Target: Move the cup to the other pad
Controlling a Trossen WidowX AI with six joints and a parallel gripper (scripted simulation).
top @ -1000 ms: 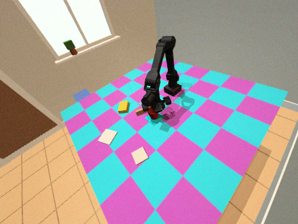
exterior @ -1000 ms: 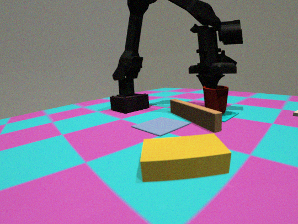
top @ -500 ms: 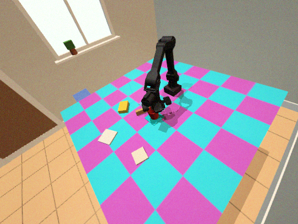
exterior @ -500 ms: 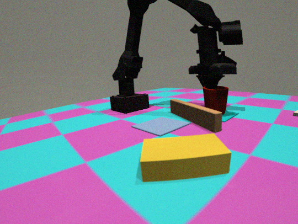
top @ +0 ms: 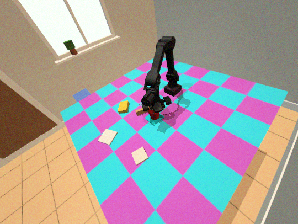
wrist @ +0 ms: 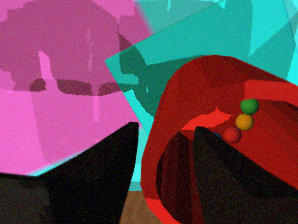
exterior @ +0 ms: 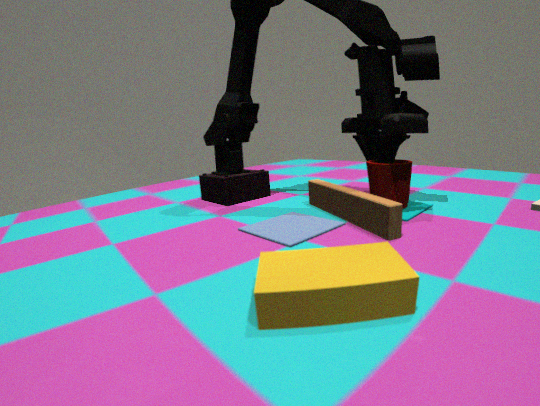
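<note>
Matte black arm (top: 158, 59) (exterior: 240, 60), boxy black base (top: 169, 90) (exterior: 215, 191), 2 dark tapered fingers.

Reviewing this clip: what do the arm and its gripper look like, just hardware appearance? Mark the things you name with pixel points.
The arm (top: 157, 64) (exterior: 243, 55) is matte black, with slim angular links and bulkier joints, on a dark, boxy base (top: 172, 90) (exterior: 235, 187). The gripper (top: 155, 107) (exterior: 382, 159) (wrist: 166, 133) is also black; its two fingers taper to narrow tips. I can make out no cables or markings.
</note>
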